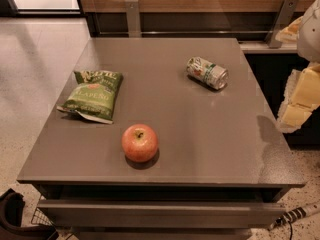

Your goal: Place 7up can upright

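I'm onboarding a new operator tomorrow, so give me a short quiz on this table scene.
1. True or false: the 7up can stands upright on the table.
2. Seen from the camera, where does the green chip bag lie relative to the apple? A) behind it and to the left B) directly to its right C) on top of it
3. Fill in: in the camera view, the pincer hangs beyond the table's ____ edge, apart from the can.
Key: 1 false, the can lies on its side. 2 A. 3 right.
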You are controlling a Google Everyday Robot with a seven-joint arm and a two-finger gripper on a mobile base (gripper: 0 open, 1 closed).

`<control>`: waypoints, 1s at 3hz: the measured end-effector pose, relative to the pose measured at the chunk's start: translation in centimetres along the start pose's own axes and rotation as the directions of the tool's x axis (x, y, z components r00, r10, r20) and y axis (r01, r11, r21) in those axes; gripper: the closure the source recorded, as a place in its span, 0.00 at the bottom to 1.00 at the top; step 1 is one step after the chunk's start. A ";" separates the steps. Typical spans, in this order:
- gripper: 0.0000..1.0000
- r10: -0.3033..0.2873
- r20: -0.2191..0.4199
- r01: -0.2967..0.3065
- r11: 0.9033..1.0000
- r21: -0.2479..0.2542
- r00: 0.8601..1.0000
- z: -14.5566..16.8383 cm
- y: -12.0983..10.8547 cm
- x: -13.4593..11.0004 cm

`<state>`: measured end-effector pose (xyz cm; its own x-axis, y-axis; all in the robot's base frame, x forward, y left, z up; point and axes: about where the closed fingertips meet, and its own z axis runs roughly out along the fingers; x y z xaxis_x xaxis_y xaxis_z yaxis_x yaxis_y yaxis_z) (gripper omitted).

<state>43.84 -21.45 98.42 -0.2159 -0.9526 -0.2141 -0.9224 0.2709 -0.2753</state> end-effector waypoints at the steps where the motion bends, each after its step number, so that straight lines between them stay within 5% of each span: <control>1: 0.00 0.000 0.000 0.000 1.000 0.000 1.000 0.0 0.0 0.0; 2: 0.00 0.027 0.001 -0.027 1.000 -0.006 1.000 0.1 -1.4 -0.5; 3: 0.00 0.099 -0.005 -0.099 0.995 -0.023 0.995 1.3 -5.2 -2.2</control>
<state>49.48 -20.59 99.13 -0.3076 -0.9220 -0.2353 -0.9038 0.3604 -0.2309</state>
